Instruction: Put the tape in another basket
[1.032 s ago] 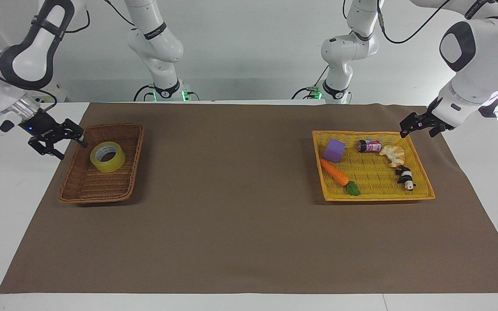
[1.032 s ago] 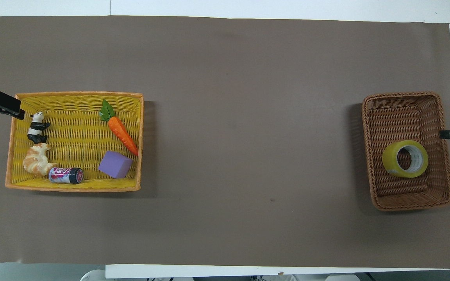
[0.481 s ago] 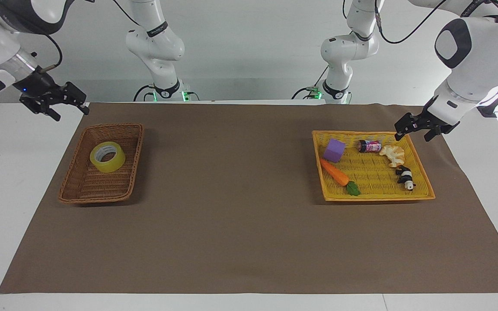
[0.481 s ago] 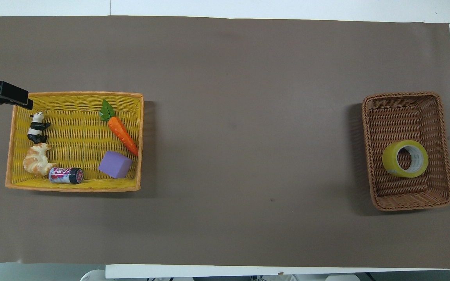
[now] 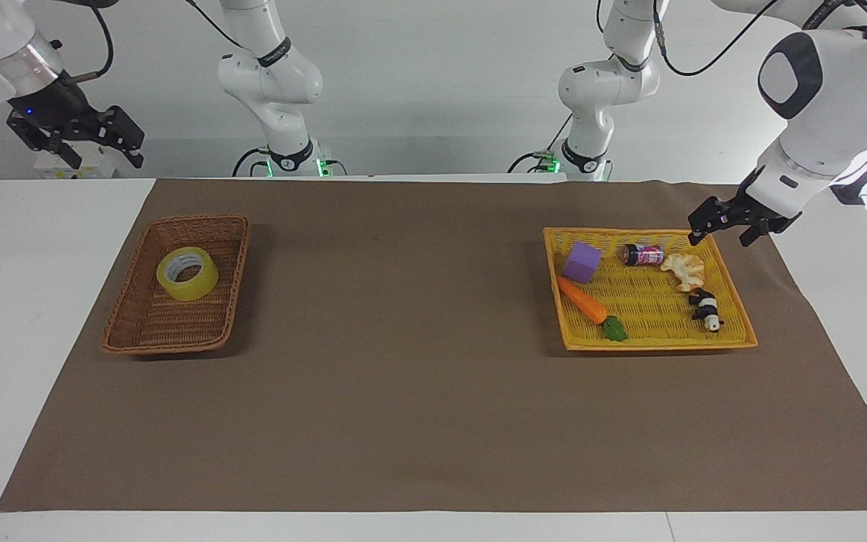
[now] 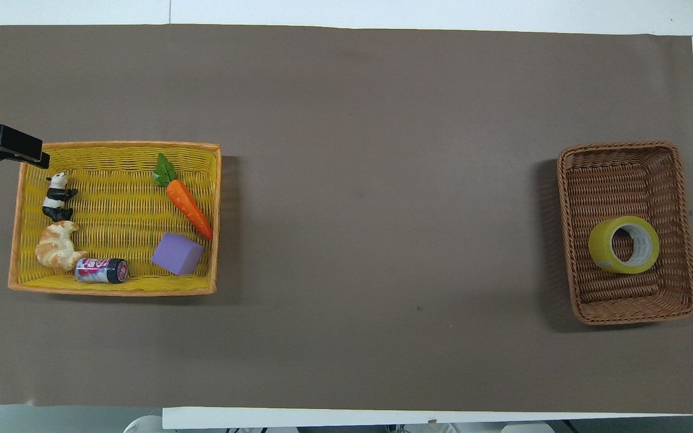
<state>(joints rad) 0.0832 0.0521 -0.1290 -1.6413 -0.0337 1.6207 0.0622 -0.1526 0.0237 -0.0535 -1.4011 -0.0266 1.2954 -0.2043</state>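
Note:
The tape (image 5: 187, 272), a yellow roll with a white core, lies flat in the brown wicker basket (image 5: 126, 324) at the right arm's end of the table; the roll also shows in the overhead view (image 6: 624, 245), as does the basket (image 6: 623, 151). My right gripper (image 5: 102, 154) is open and empty, raised high over the white table edge, well apart from the basket. My left gripper (image 5: 718, 235) is open and empty, hovering over the corner of the yellow-orange basket (image 5: 655, 342) by the panda. One of its fingers (image 6: 15, 147) shows in the overhead view.
The yellow-orange basket (image 6: 112, 146) holds a purple cube (image 5: 582, 262), a carrot (image 5: 584, 301), a small can (image 5: 644, 254), a croissant (image 5: 684, 269) and a panda figure (image 5: 706, 309). A brown mat (image 5: 403, 376) covers the table between the baskets.
My right gripper has risen from beside the brown basket and drawn back toward the robots, leaving the overhead view. My left gripper shifted slightly by the yellow-orange basket's corner. The tape stayed put.

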